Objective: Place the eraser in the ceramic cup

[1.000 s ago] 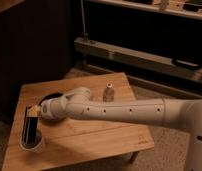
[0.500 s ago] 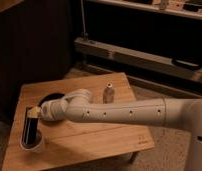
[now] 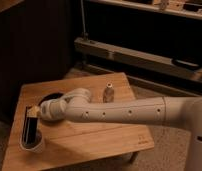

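The eraser [image 3: 28, 126] is a long black bar standing almost upright, with its lower end inside the white ceramic cup [image 3: 34, 145] at the table's front left corner. My gripper [image 3: 33, 110] is at the eraser's top end, right above the cup. The white arm [image 3: 124, 112] reaches in from the right across the table and hides part of the black bowl behind it.
A black round bowl [image 3: 51, 96] sits just behind the gripper. A small pale bottle [image 3: 108, 93] stands near the table's far edge. The wooden table [image 3: 94, 142] is low, with dark shelving [image 3: 144, 55] behind it and floor to the right.
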Available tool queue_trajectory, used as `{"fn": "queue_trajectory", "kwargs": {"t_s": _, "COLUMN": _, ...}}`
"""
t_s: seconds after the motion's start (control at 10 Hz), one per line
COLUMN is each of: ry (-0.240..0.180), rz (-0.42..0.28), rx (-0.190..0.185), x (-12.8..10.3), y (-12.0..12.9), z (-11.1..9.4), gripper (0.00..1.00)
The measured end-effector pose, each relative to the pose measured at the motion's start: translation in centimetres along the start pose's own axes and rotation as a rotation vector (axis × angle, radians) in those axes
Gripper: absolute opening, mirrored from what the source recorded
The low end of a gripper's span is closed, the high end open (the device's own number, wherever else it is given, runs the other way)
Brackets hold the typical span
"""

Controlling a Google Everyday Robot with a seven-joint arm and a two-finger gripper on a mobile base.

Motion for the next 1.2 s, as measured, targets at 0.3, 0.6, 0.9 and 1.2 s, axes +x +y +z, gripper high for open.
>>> {"fn": "queue_trajectory", "kwargs": {"t_s": 0.3, "ry": 0.007, "rz": 0.007, "rx": -0.016, "x": 0.07, "y": 0.13, "z": -0.13, "gripper": 0.8}}
{"fn": "queue_trajectory", "kwargs": {"t_s": 0.6, "ry": 0.016, "rz": 0.034, "rx": -0.036, "x": 0.0, "y": 0.46, "z": -0.35, "gripper": 0.8}}
{"fn": "queue_trajectory", "kwargs": {"t_s": 0.9, "ry": 0.016, "rz": 0.044, "rx": -0.018, "x": -0.11, "y": 0.6, "z": -0.44, "gripper": 0.8}}
{"fn": "queue_trajectory", "kwargs": {"t_s": 1.2, "ry": 0.015, "rz": 0.045, "rx": -0.012, "x": -0.1, "y": 0.56, "z": -0.46, "gripper": 0.8}}
